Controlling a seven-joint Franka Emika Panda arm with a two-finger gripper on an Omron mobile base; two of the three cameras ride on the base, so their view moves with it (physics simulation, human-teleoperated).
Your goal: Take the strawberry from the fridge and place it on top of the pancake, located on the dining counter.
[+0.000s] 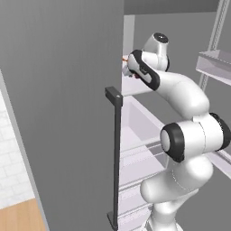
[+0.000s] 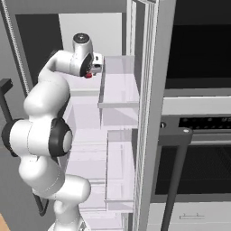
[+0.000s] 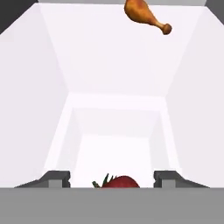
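Gripper (image 3: 112,177) fingertips stand apart at the bottom of the hand view, one on each side of the strawberry (image 3: 119,182), whose dark-red top and green leaves peek up between them; whether the tips touch it I cannot tell. At the top of that view, right of centre, an orange drumstick (image 3: 144,15) lies on the white shelf (image 3: 113,61). In the right base view the arm reaches into the open fridge (image 2: 149,90) at upper left, with a red speck, the strawberry (image 2: 88,76), under the hand.

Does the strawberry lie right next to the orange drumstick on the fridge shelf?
No, the strawberry sits between the tool's tips, and the drumstick is far off.
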